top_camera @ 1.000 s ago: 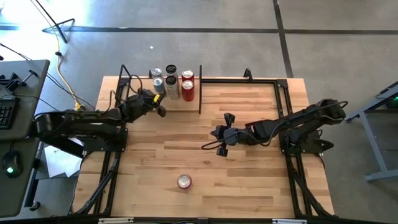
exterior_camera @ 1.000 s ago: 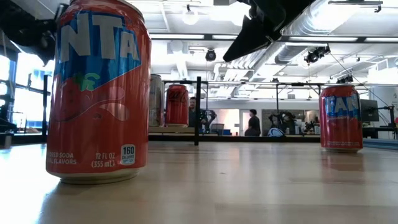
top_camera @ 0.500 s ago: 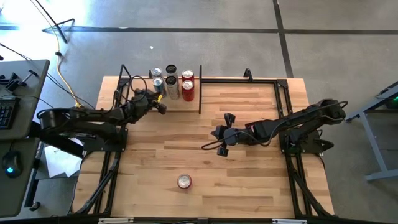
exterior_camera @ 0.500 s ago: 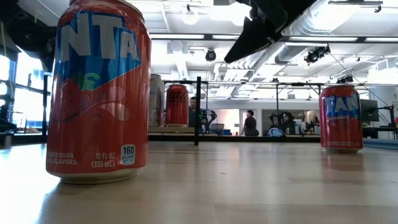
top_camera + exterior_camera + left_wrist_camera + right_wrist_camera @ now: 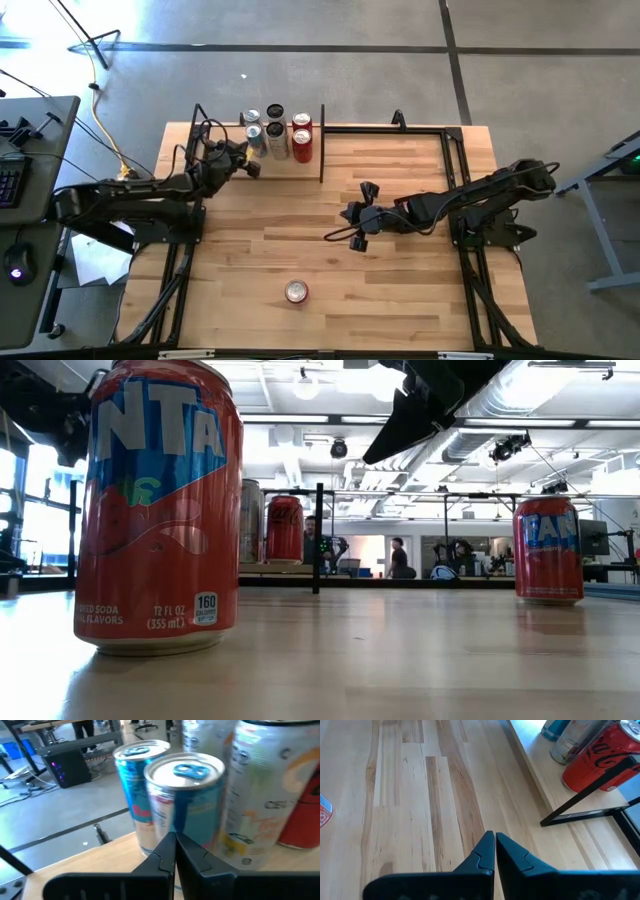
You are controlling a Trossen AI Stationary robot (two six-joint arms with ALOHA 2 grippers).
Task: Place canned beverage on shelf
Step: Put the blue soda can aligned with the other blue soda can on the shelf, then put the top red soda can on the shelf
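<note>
A red Fanta can stands upright on its base on the slatted tabletop near the front edge; it fills the left of the low view. The shelf, a pale board between black rod uprights, lies at the table's far left and carries several upright cans. My left gripper is shut, its fingertips pointing at a blue-and-silver slim can on the shelf, just short of it. My right gripper hangs shut over the bare mid-table, holding nothing.
A second red Fanta can stands at the right of the low view. A red cola can stands at the shelf's right end beside its black upright. Black frame rails run along the table's sides. People move in the room behind.
My left gripper has swung its shut fingers toward the table's far edge, so they now point at the slim cans on the shelf. The cans have stayed where they were.
</note>
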